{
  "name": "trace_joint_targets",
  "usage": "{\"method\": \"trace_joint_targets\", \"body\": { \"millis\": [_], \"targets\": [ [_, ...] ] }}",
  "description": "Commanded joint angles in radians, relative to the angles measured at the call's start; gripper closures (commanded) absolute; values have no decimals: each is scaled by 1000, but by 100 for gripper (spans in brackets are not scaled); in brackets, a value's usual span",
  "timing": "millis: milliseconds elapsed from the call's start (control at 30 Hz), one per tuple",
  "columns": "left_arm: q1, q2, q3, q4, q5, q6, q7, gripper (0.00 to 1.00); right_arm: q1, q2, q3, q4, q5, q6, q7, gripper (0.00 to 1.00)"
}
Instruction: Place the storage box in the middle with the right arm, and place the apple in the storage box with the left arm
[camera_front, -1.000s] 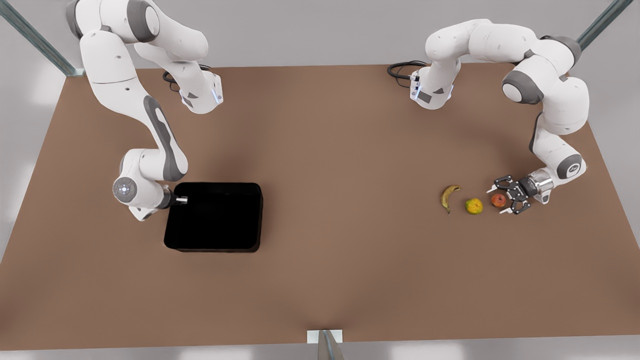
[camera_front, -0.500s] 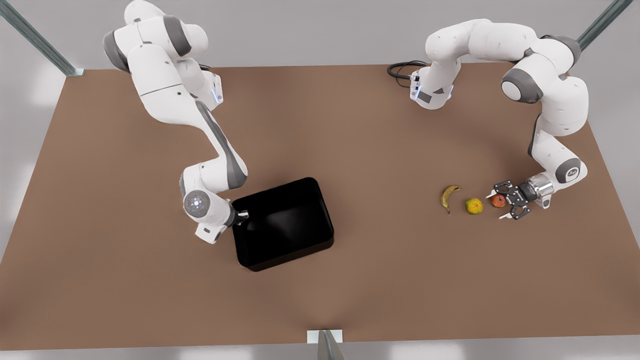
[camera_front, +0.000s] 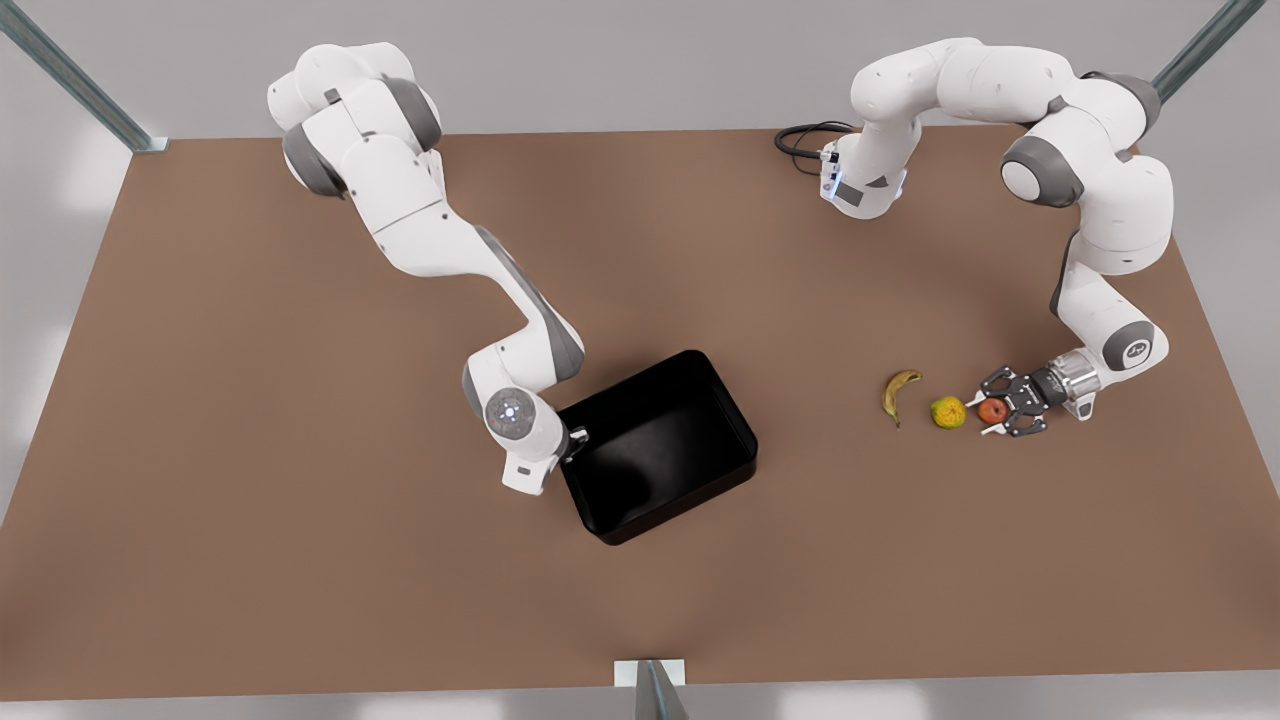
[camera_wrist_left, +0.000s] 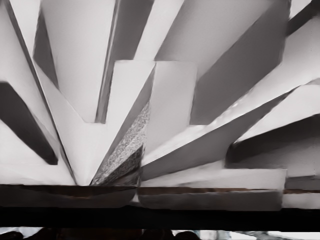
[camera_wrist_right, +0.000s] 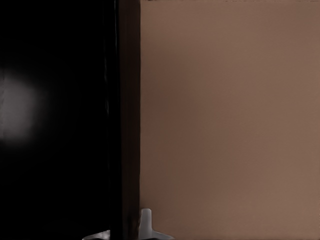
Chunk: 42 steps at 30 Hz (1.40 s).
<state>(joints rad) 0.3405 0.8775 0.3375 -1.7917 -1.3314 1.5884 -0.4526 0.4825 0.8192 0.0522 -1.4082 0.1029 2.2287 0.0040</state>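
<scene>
1. I read the storage box (camera_front: 660, 445) as black plastic with glossy walls; a soft highlight sits on its floor.
2. The table (camera_front: 300, 560) looks matt brown, smooth and even.
3. The arms' shells look like smooth white plastic with grey joint bands.
4. The apple (camera_front: 992, 410) has a dull red-orange skin.
5. The left gripper (camera_front: 1003, 414) looks like dark, skeletal metal or plastic; I cannot tell which.

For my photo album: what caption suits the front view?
Right pincer grips the storage box wall near table centre; left pincer closes around the apple.
</scene>
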Motion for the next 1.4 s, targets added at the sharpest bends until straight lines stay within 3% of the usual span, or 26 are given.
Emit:
{"method": "trace_joint_targets", "body": {
  "millis": [0,33,267,333,400,500,600,633,700,800,867,1100,1367],
  "targets": [
    [0,0,0,0,0,-2,-1,75,-1,-2,0,2,0,0,-1,0],
    [0,0,2,1,0,-5,-5,79,-2,-2,0,3,0,0,-2,0],
    [0,-31,14,67,40,-28,-113,79,-21,-60,0,63,7,-40,-6,0],
    [-5,-86,8,106,148,-15,-143,79,-114,-257,0,54,49,-294,4,0],
    [-44,-147,-32,132,250,16,-221,79,-340,-465,-14,46,-114,-688,-47,0],
    [-127,-267,-181,124,383,159,-449,79,-482,-722,-64,35,-206,-842,-148,0],
    [-219,-325,-331,121,555,326,-721,79,-492,-724,-67,48,-215,-868,-144,0],
    [-236,-328,-448,130,685,410,-911,79,-489,-723,-64,48,-213,-879,-137,0],
    [-275,-321,-569,132,756,553,-1146,79,-489,-723,-64,48,-213,-879,-139,0],
    [-291,-239,-768,192,1028,712,-1555,79,-490,-721,-67,48,-213,-880,-147,0],
    [-310,-177,-839,239,1182,752,-1768,79,-489,-721,-81,48,-212,-880,-148,0],
    [-397,-127,-927,515,1281,650,-2171,79,-487,-719,-81,43,-209,-894,-144,0],
    [-454,-137,-923,515,1279,642,-2197,79,-487,-716,-81,45,-209,-891,-145,0]
  ]
}}
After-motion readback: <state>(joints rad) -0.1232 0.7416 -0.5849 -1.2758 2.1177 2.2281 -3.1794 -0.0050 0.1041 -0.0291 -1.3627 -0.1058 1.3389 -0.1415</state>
